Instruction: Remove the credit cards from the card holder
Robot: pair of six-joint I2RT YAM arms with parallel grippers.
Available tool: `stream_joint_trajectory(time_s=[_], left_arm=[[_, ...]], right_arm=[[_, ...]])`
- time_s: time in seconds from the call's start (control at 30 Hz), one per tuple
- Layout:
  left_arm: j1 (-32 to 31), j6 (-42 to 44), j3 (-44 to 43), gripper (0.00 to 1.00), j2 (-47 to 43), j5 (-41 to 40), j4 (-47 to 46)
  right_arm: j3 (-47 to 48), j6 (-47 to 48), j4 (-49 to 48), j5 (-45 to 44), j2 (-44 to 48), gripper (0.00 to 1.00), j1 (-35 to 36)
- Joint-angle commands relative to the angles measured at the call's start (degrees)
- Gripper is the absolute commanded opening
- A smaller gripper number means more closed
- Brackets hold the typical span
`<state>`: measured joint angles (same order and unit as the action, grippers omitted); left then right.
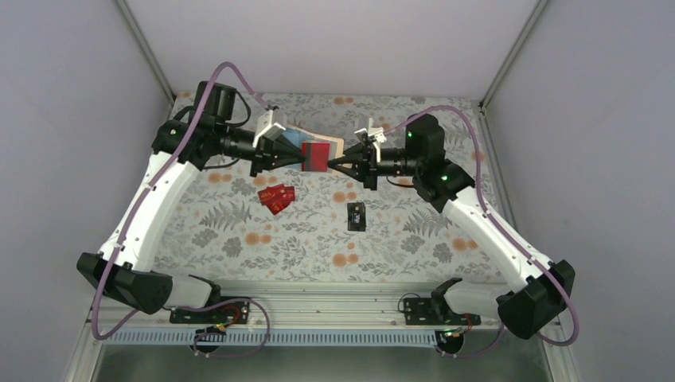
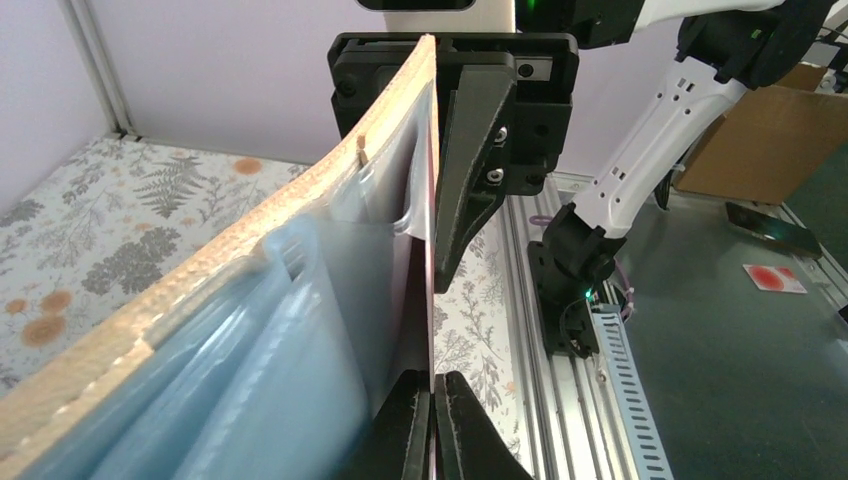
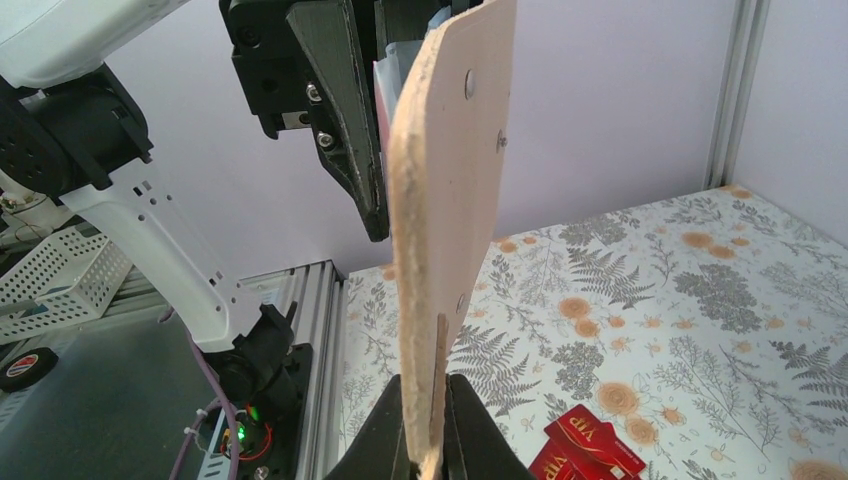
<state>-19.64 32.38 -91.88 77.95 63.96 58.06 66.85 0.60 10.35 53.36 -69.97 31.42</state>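
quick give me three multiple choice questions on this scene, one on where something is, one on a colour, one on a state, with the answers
1. The card holder is:
a) lying flat by the arm bases
b) held up between the left gripper and right gripper
c) under a box

2. The lone card on the table is:
a) black
b) green
c) yellow

3. The right gripper is:
a) wide open
b) shut on the card holder
c) shut on a pen

Answers:
1 b, the top view shows it off the table between both arms.
2 a, it is dark with a white mark.
3 b, its wrist view shows it pinching the tan panel.
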Motion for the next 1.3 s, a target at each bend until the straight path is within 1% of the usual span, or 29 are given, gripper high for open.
stream_joint_trajectory(time_s=[0.0, 0.13, 0.33, 0.4, 0.47, 0.53, 0.57, 0.7, 0.77, 0.87, 0.93, 1.03, 1.13, 1.17, 1.2, 1.23, 1.27], left_arm=[[0.5, 1.4, -0.3, 0.03, -1.5, 1.8, 1.0], [0.9, 2.5, -0.6, 0.02, -1.6, 2.0, 1.9], [3.5, 4.2, -0.3, 0.02, -2.1, 0.1, 3.3], [4.1, 4.3, -0.4, 0.02, -2.1, -2.1, 3.7], [5.4, 4.5, -0.3, 0.02, -2.4, -7.2, 3.3], [7.7, 4.7, 1.8, 0.02, -2.9, -15.2, 1.3], [8.1, 4.5, 3.8, 0.02, -3.0, -21.6, -0.8], [7.5, 1.9, 17.5, 0.02, -2.7, -54.0, -14.4], [4.5, 3.9, 23.9, 0.02, -1.6, -68.8, -21.1], [-1.6, 7.9, 32.3, 0.02, 0.8, -87.4, -31.1], [-4.6, 9.2, 35.7, 0.02, 2.6, -93.3, -37.1], [-8.0, 10.6, 38.7, 0.02, 6.0, -98.7, -44.9], [-11.3, 12.7, 41.6, 0.03, 10.0, -100.1, -47.9], [-12.3, 12.9, 42.2, 0.04, 11.1, -101.5, -47.6], [-13.2, 12.8, 42.6, 0.12, 12.1, -101.2, -46.3], [-13.9, 12.1, 42.7, 0.26, 12.6, -99.1, -44.2], [-14.2, 10.9, 42.1, 0.44, 12.6, -95.1, -40.5]], right_arm=[[-0.2, 0.9, 0.0, 0.4, 1.4, 0.04, -0.7], [-0.4, 0.9, 0.4, -0.3, 1.7, 0.04, -1.2], [-1.6, 1.2, 1.3, -0.6, 2.4, 0.04, -3.5], [-1.8, 1.1, 1.9, -1.1, 2.7, 0.04, -4.4], [-1.9, 0.7, 2.7, -3.1, 3.0, 0.04, -5.6], [-2.4, -0.4, 3.0, -4.8, 3.5, 0.04, -7.7], [-2.7, -1.1, 3.1, -5.2, 3.5, 0.04, -8.9], [-2.6, -3.4, 4.7, -7.7, 2.1, 0.04, -12.1], [-2.9, -4.5, 4.3, -7.6, 1.5, 0.04, -13.1], [-2.8, -5.4, 4.4, -7.8, 0.6, 0.04, -13.8], [-2.7, -5.7, 4.7, -7.6, 0.0, 0.04, -14.1], [-2.9, -6.3, 4.8, -7.0, -0.1, 0.04, -14.4], [-3.1, -6.8, 5.6, -7.1, -0.3, 0.04, -14.6], [-3.0, -6.9, 5.8, -7.3, -0.4, 0.04, -14.7], [-3.0, -7.4, 6.2, -7.6, -0.5, 0.04, -14.9], [-2.8, -7.9, 6.7, -8.0, -0.8, 0.04, -15.2], [-2.7, -8.6, 7.3, -8.4, -1.2, 0.04, -15.6]])
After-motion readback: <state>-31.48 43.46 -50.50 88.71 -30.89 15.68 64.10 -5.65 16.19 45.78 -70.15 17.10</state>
